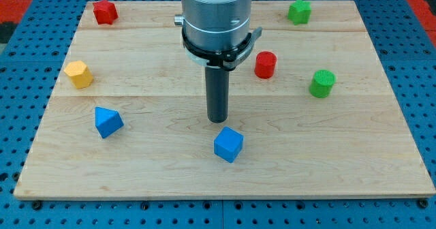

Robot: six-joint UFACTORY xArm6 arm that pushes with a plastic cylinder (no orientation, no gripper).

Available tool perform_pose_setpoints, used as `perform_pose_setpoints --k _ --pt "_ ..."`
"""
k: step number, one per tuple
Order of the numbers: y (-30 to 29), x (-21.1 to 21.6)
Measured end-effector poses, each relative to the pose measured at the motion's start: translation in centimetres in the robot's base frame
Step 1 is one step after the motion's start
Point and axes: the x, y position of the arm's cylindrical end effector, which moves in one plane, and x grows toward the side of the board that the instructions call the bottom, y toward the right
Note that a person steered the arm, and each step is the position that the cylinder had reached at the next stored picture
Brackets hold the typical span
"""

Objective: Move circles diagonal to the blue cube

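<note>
My tip sits low on the board, near the middle, right above the blue cube. There's a thin strip of bare wood between the two, so I can't call it contact; the cube lies just below and a touch toward the view's right of my tip. I have no pincer to speak of, only this straight dark rod, so nothing opens, nothing shuts, and nothing is held.

Now the circles. The red cylinder stands up and to the view's right of my rod, well apart from the cube. The green cylinder is further right again and slightly lower, near the red one but not touching it. Both stand upright on the wood, and both lie diagonally up-right of the cube.

Round the rest of the board: a blue triangular block lies toward the view's left, roughly level with my tip. Above it, close to the left edge, a yellow block, its shape looking hexagonal. In the top left corner, a red block with a lobed outline I can't name exactly. In the top right, a green block, star-like in outline. My housing hides the top centre of the board.
</note>
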Motion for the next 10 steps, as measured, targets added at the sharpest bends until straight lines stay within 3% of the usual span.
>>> perform_pose_setpoints --k 8,10 --pt "-5.3 0.0" --pt "9.0 1.2"
